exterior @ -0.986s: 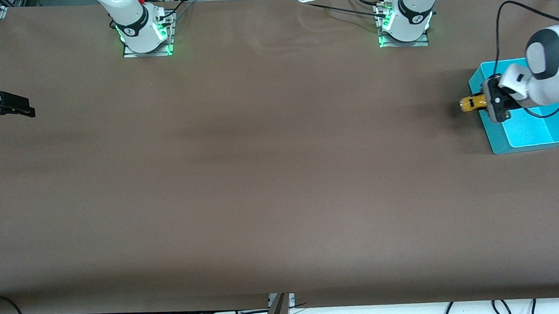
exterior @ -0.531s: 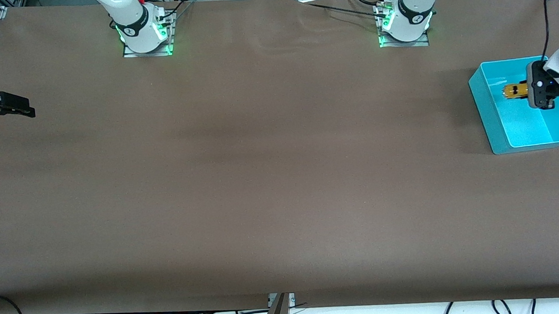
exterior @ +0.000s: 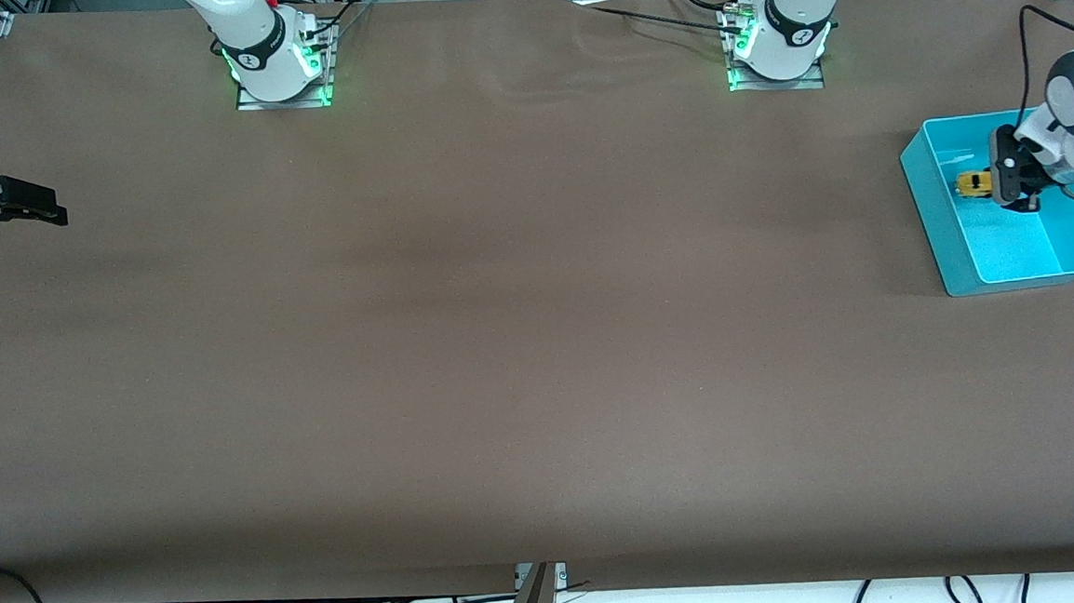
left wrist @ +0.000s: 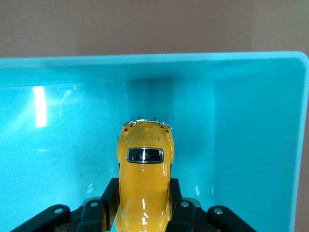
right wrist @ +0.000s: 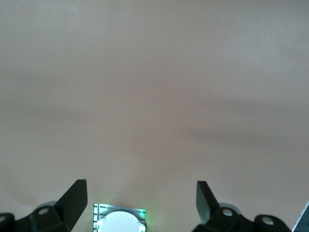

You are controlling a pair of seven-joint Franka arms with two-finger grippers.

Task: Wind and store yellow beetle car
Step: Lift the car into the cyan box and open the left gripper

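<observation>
While clamped on yellow beetle car (left wrist: 144, 183), left claw (left wrist: 143, 212) over bin (exterior: 953, 248)

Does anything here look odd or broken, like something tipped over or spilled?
Nothing stands out. The left claw is shut on the yellow toy car, holding it inside the turquoise bin, which sits flat on the table. The right claw waits open over bare table.

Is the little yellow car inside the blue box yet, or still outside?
Inside. The yellow beetle car sits between the turquoise bin walls, gripped by the left gripper.
</observation>
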